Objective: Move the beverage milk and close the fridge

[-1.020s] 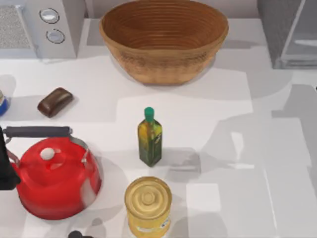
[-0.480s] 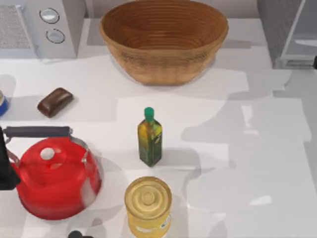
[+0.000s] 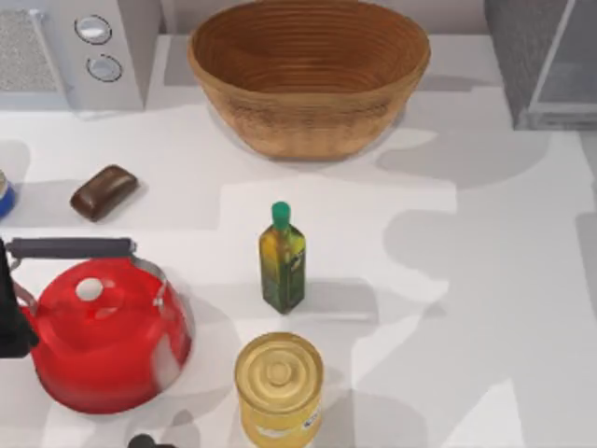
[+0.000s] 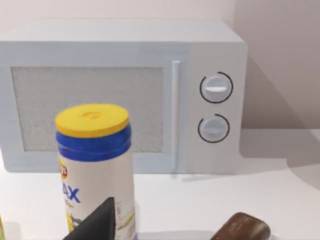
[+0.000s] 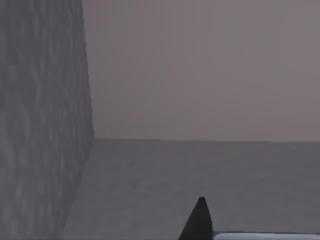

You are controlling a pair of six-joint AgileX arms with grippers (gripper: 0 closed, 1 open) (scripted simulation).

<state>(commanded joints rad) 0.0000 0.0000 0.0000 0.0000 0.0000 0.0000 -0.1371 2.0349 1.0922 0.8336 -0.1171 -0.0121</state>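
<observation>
We work over a smooth white desk (image 3: 485, 308) crossed by soft grey shadows under even light, and behind the light grey appliance (image 4: 125, 95) with two round dials at its far left corner we see a plain pale wall (image 4: 277, 60).

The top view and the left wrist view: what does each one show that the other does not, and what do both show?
Top view alone: the basket, oil bottle, red kettle, yellow tin can and the fridge at the table's far right. Left wrist view alone: the yellow lid of the upright canister, and a dark tip of the left end effector. Both: the microwave with two dials, the canister, and the brown bar.
</observation>
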